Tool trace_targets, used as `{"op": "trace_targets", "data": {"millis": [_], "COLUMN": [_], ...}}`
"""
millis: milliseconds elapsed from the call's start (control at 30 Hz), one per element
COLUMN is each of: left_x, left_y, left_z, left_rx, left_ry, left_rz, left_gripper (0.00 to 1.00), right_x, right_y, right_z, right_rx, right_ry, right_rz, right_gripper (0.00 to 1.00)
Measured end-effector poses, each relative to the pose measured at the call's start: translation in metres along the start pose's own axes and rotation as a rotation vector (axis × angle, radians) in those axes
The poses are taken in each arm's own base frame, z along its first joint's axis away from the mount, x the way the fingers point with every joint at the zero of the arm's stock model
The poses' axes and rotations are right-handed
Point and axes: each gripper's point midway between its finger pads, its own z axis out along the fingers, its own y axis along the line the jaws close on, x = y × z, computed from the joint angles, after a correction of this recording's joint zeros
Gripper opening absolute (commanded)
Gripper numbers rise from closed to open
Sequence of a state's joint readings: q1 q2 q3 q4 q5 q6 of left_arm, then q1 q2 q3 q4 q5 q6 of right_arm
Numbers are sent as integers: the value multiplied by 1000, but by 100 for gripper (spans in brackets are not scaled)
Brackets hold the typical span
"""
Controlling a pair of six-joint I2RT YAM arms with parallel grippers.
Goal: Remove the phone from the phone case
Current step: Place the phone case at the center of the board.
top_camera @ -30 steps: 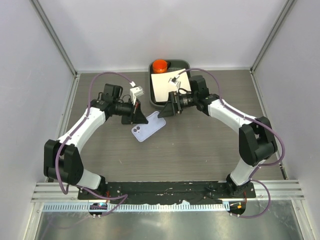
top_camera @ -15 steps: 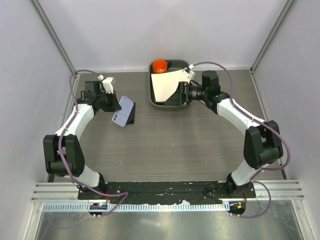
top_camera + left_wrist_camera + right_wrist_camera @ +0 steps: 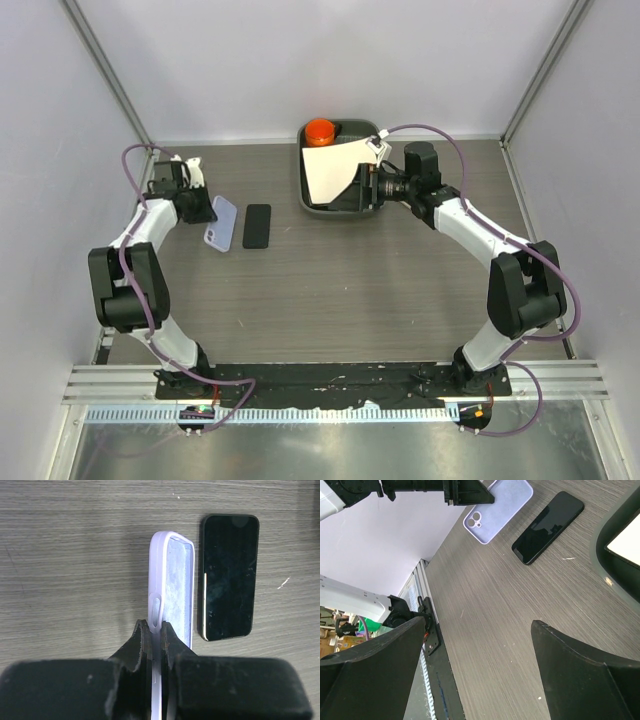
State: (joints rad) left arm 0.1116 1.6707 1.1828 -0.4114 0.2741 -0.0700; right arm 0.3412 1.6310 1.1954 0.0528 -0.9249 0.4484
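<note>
While your left gripper [image 3: 154, 630] is clamped on one long edge of the lilac phone case [image 3: 172, 580], the phone [image 3: 229, 577] lies out of it, flat on the table [image 3: 380, 290] with its dark screen up. The phone sits just beside the case, on the side towards the table's middle, and the two run roughly parallel. The left wrist view shows the case's side wall pinched between the fingers and its pale hollow empty. You cannot tell from these views whether the case touches the table or is held just off it. Your right gripper [image 3: 479, 625] has its jaws spread wide with nothing between them. It hangs at the right side of the dark tray [image 3: 372, 126] at the back of the table, well apart from the phone. In the tray lie a white sheet [image 3: 325, 170] and an orange object [image 3: 320, 131].
</note>
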Motion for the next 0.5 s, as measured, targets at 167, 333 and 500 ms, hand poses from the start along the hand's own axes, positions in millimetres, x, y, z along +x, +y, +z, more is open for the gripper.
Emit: {"op": "trace_targets", "data": {"millis": [167,333,500], "left_x": [3,7,6], "left_y": [8,17,22], "left_z": [12,26,29], "left_rx": [-17,-44,-62], "left_ry": [23,48,44], "left_rz": [-7,-13,-16], "left_gripper": [0,0,0], "right_x": [0,-1,-1], "right_y": [0,1,1], "right_z": [0,0,0], "right_rx": [0,-2,-2], "right_ry": [-1,-4,-4], "right_rz": [-1,-3,-2], "right_gripper": [92,93,93]}}
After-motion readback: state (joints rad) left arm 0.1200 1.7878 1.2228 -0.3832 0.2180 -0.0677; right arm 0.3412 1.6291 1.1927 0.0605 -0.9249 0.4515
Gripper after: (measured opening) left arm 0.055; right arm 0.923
